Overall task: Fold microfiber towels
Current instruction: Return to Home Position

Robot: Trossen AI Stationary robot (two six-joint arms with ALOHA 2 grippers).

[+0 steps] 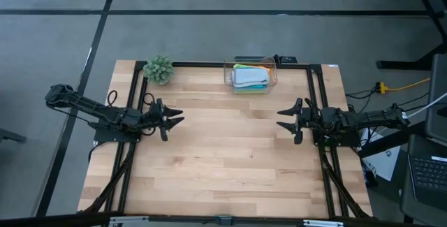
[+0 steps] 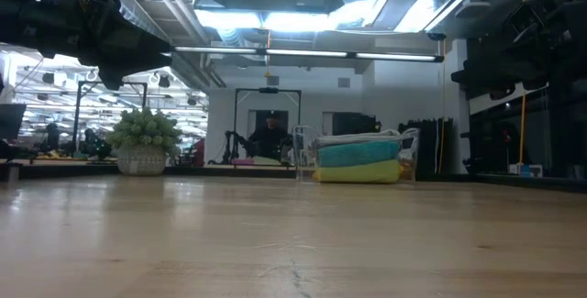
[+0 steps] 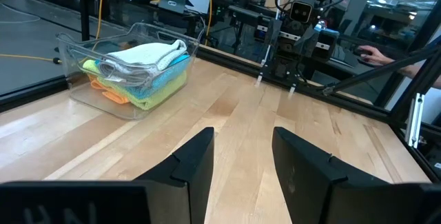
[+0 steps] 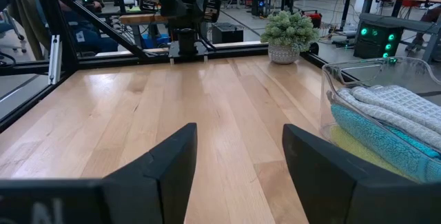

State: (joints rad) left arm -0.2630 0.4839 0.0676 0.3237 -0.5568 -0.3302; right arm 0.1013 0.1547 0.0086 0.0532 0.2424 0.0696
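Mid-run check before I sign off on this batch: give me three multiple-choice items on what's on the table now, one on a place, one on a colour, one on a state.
1. Where are the towels?
A. Spread flat in the middle.
B. Stacked in the clear bin at the back edge of the table.
C. Piled at the near edge.

2. Which towel tops the stack?
A. Grey.
B. Orange.
C. Lime green.

3. How do the left tool and right tool stand?
A. Both shut on a towel.
B. Left shut, right open.
C. Both open, holding nothing.

Key:
1 B, the high view shows the folded stack inside the bin.
2 A, the grey towel lies over the turquoise towel.
3 C, each wrist view shows bare table between spread fingers.
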